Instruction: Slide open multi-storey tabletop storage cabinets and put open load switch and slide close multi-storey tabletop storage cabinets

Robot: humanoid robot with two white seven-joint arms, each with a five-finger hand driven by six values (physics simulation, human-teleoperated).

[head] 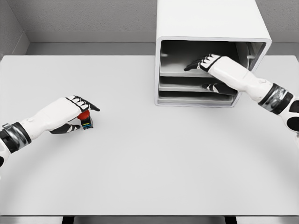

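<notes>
Fingers (88, 105): my left hand (70, 112) clamps the load switch (85, 120) at nine o'clock
Right hand (203, 63): flat, loose, empty inside the cabinet (210, 23) at one o'clock
Risk: I'd guess switch slips mid-carry, shallow pinch

Single head view, downward over table (149, 177)

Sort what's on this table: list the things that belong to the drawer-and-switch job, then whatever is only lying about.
Belongs to the job:
- storage cabinet, white, at the table's rear right
- load switch, red-topped, held in the left hand
- right hand, reaching into the cabinet's upper tier

Just lying about:
- nothing; only the bare table remains
</notes>
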